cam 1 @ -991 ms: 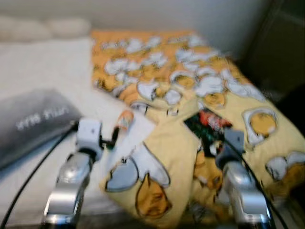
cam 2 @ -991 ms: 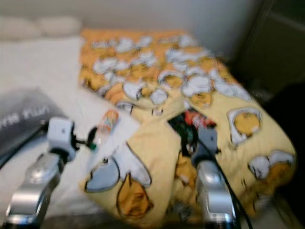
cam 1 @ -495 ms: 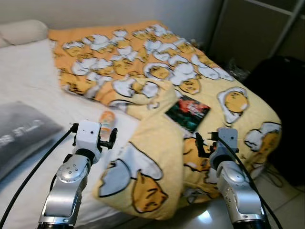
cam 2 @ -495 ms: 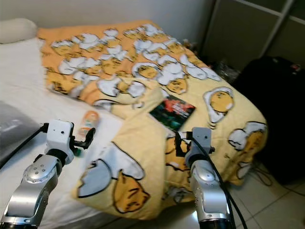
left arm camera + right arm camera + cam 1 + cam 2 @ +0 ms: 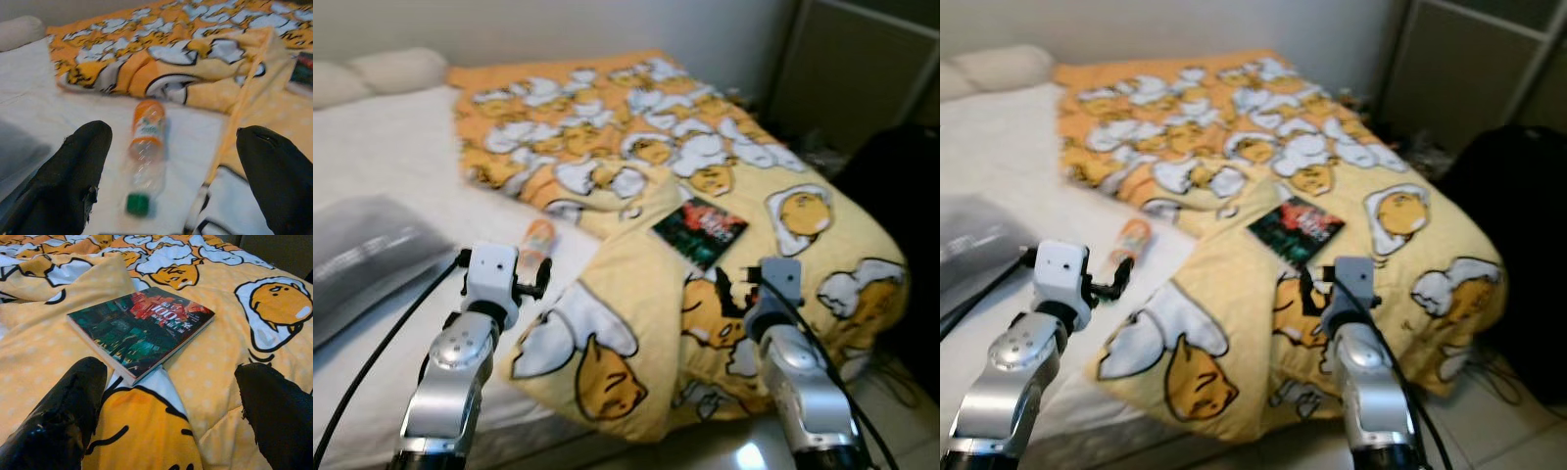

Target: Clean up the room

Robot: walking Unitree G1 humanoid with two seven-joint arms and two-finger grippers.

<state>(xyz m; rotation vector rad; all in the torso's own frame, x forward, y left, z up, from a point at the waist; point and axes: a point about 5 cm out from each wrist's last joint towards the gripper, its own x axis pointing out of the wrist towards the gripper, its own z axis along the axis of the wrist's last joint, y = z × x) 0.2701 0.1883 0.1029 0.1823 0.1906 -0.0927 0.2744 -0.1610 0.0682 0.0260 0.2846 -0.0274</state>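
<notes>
A clear plastic bottle [image 5: 536, 241] with an orange label and green cap lies on the white sheet [image 5: 391, 166], beside the folded edge of a yellow egg-print duvet [image 5: 636, 147]. A dark-covered book [image 5: 700, 230] rests flat on the duvet. My left gripper [image 5: 538, 277] hovers open just short of the bottle, and in the left wrist view the bottle [image 5: 145, 147] lies between its spread fingers [image 5: 73, 181]. My right gripper [image 5: 724, 289] is open over the duvet, near the book [image 5: 142, 328], with nothing between its fingers [image 5: 63, 416].
A grey pillow [image 5: 362, 259] lies on the bed to my left. White pillows [image 5: 372, 73] sit at the head. A black bag [image 5: 901, 186] and a dark wardrobe [image 5: 862, 78] stand to the right. Tiled floor [image 5: 901, 411] shows past the bed's corner.
The whole picture has shifted and lost its blur, so the camera moved. Both grippers stay raised and open in front of me. The bottle and the book lie where they were.
</notes>
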